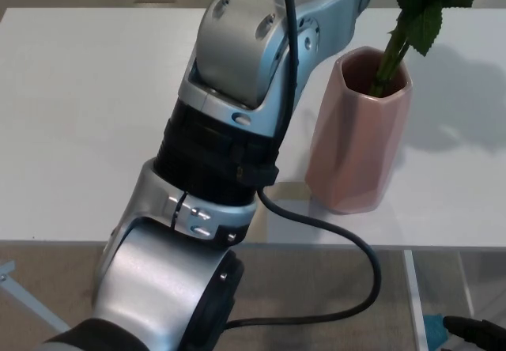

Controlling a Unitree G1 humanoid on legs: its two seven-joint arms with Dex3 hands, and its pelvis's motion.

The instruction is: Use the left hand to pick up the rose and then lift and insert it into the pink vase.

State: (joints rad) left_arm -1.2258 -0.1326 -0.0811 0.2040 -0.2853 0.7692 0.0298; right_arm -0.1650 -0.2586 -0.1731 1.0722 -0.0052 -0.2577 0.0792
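Fingers of the left hand are out of view, so their state cannot be told, while the rose stem (392, 49) stands in the pink vase (360, 130) on the white table (79, 114) above a grey floor (316, 288).
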